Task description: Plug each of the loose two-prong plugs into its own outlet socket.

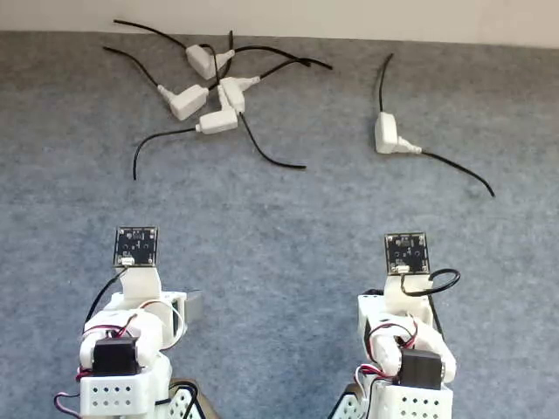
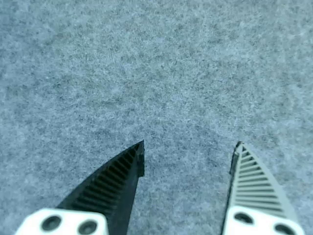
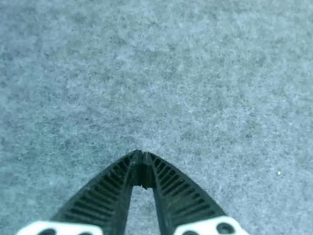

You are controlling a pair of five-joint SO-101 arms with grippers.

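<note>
The plug tangle [image 1: 210, 92] looks mated to me; one pair [image 1: 390, 135] well right of it seems joined. Well short of the tangle: left claw [image 2: 188, 152] agape, right claw [image 3: 142, 156] pinched closed, both empty.

A grey felt covering [image 1: 288, 218] runs from the near edge of the high view almost to the far side. Its nap is short and mottled, with lighter and darker flecks mixed evenly. At the far side it meets a pale band [image 1: 349, 16], cream-white and plain, along a straight line that slopes slightly. Whether that band is a wall or a bare surface cannot be told. The light is soft and even, and the felt carries only faint shadows. In the wrist views the same felt looks fuzzy and fibrous.
</note>
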